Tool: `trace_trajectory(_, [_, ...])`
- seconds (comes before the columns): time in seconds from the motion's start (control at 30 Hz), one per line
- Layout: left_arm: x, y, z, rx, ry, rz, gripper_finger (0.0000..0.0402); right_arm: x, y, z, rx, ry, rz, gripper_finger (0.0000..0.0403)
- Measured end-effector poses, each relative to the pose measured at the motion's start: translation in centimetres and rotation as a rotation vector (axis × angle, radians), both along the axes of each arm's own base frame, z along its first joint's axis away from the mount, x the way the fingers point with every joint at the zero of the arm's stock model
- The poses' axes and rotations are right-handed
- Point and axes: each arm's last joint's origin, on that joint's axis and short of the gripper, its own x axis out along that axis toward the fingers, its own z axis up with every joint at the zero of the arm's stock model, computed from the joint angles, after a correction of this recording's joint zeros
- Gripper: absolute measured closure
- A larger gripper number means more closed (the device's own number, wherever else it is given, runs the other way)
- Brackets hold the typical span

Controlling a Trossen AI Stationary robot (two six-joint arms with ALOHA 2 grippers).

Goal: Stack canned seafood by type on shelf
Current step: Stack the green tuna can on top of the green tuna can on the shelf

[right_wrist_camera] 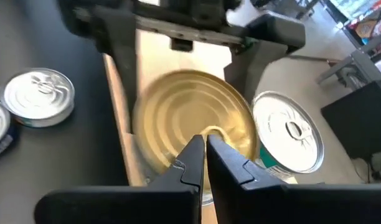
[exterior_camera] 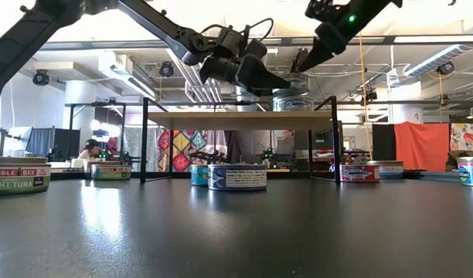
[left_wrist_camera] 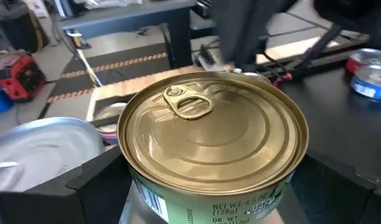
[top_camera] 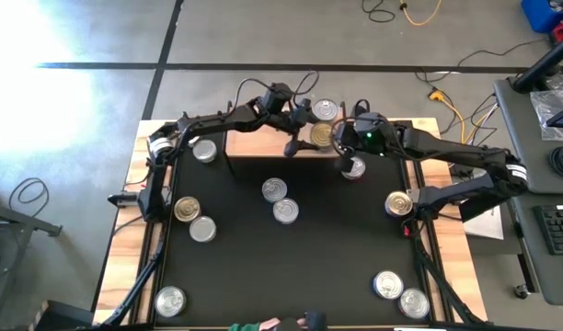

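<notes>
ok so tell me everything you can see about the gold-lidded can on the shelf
The gold-lidded can is short, round and metal, with a ringed lid, a pull tab and a green label. It is held upright on top of another can on the wooden shelf beside a silver-lidded can, between the left gripper's fingers. The right gripper, shut, hovers over it.

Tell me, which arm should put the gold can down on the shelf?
Left. The left gripper is clamped around the gold-lid can right at the shelf. The right gripper is shut and empty, just above that can.
</notes>
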Motion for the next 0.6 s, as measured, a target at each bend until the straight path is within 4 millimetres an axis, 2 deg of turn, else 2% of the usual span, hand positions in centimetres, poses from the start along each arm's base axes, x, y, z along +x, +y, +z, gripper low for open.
trace_trajectory(0.33, [0.0, 0.0, 0.0, 0.016, -0.007, -0.016, 0.0045, 1.5, -1.2, -1.0, -0.040, 0.016, 0.004, 0.0390])
trace_trajectory(0.6, [0.3, 0.1, 0.0, 0.041, -0.021, 0.026, 0.0045, 1.2, -1.7, -0.8, -0.061, 0.025, 0.001, 0.0390])
